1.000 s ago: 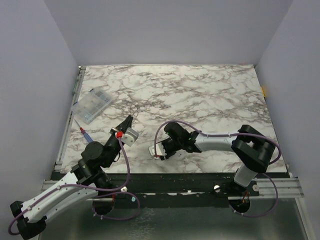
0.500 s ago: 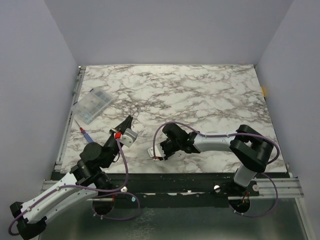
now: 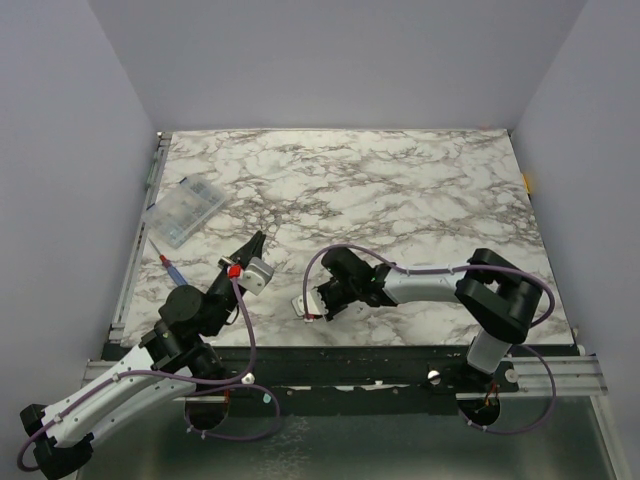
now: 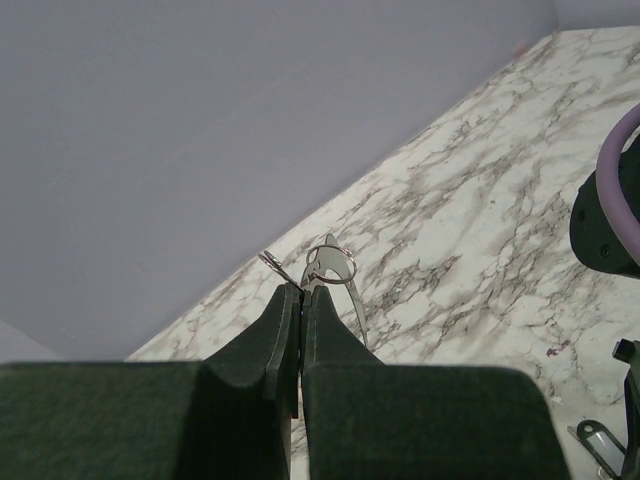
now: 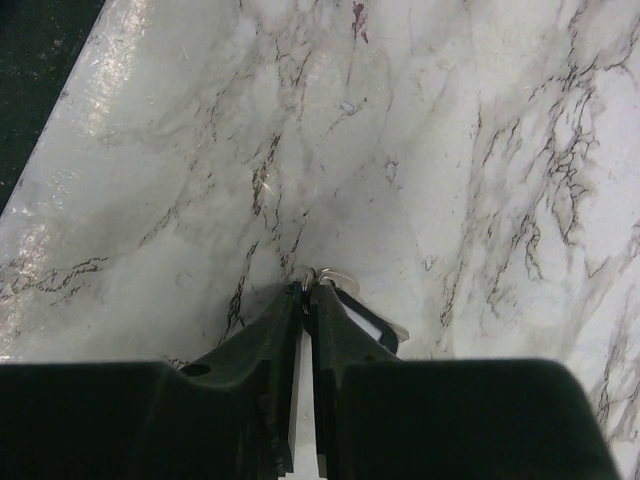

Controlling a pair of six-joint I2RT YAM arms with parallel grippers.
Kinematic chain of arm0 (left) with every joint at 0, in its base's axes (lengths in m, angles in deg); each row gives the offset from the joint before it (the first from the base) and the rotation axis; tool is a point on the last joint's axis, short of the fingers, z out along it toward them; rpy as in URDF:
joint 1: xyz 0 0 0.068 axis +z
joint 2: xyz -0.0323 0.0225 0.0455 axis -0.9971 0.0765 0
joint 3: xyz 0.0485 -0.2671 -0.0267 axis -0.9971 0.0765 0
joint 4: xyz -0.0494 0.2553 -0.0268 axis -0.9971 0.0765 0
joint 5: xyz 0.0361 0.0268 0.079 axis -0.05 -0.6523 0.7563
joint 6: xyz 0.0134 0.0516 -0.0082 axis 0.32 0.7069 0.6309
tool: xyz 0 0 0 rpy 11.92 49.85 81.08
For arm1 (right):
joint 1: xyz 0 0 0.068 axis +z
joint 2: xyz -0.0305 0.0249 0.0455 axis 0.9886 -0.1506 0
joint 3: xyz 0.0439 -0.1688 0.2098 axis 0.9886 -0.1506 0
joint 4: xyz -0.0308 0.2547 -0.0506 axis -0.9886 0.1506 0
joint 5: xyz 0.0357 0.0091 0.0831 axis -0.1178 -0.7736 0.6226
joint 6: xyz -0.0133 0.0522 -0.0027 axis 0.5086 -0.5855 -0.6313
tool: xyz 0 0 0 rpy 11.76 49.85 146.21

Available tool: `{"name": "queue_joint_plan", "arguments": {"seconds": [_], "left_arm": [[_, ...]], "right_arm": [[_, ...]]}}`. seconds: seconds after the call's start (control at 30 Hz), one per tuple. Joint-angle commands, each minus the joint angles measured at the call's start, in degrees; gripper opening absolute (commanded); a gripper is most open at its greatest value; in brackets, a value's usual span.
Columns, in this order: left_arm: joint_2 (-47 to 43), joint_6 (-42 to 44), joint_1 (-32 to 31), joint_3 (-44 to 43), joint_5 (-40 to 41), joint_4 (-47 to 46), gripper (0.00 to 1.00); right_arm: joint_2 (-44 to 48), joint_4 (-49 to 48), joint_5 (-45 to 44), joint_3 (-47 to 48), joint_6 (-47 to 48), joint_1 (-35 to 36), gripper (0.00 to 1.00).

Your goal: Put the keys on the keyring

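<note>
**Marble top, ring lifted on the left, key pinched on the right**

White marble veined in grey was seen across the table (image 3: 420,200), which was closed in on three sides by plain pale lilac walls (image 3: 60,150). At the far left of the surface a clear plastic box (image 3: 186,211) was laid at a slant. Nearer the arms, a thin red-and-blue pen-like tool (image 3: 168,266) was placed beside the left rail.

The left gripper (image 4: 301,293) was raised off the marble, its fingers pressed together with barely a slit left between them. The keyring (image 4: 331,264), a thin silvery hoop, was clamped by its rim at those fingertips and held upright against the backdrop of the marble. A smaller wire loop and a narrow metal strip were seen hanging at it.

To the right, close to the near edge of the table, the right gripper (image 5: 306,292) was lowered to the surface, its fingers likewise drawn narrow. The key (image 5: 372,330), a dark oblong with a paler centre, was found just beside and partly beneath the right-hand fingertip, and its silvery end appeared to be caught between the tips. Ring and key were kept apart, with bare marble between the two grippers.
</note>
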Motion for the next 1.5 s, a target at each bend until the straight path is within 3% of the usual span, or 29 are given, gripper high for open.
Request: {"name": "queue_joint_plan", "arguments": {"seconds": [0.0, 0.1, 0.23, 0.67, 0.9, 1.2, 1.47], "left_arm": [[-0.91, -0.63, 0.2, 0.43, -1.38, -2.67, 0.0], [-0.88, -0.7, 0.29, 0.43, -1.51, -2.69, 0.0], [-0.82, -0.78, 0.35, 0.43, -1.68, -2.67, 0.0], [-0.99, -1.42, 0.28, 0.52, -5.67, -2.15, 0.0], [-0.89, -1.64, 0.3, -0.22, -6.68, -1.08, 0.0], [-0.42, -2.46, 0.33, -2.91, -11.42, 3.25, 0.0], [3.95, -1.57, 0.34, -8.34, -17.79, 6.15, 0.0]], "right_arm": [[-2.9, 3.41, -2.23, -0.49, 0.76, 0.62, 0.09], [-2.81, 1.1, -3.52, -1.67, 1.16, 0.8, 0.01], [-0.65, -6.26, -5.37, -4.33, -1.28, 0.8, 0.01], [8.29, -34.53, -8.55, -15.16, -25.69, 0.8, 0.0], [10.42, -45.38, -10.78, -19.04, -31.8, 0.73, 0.0], [18.45, -45.42, -9.88, -21.5, -37.98, -2.01, 0.0], [31.83, -40.7, -15.31, -26.81, -42.22, -4.55, 0.0]]}}
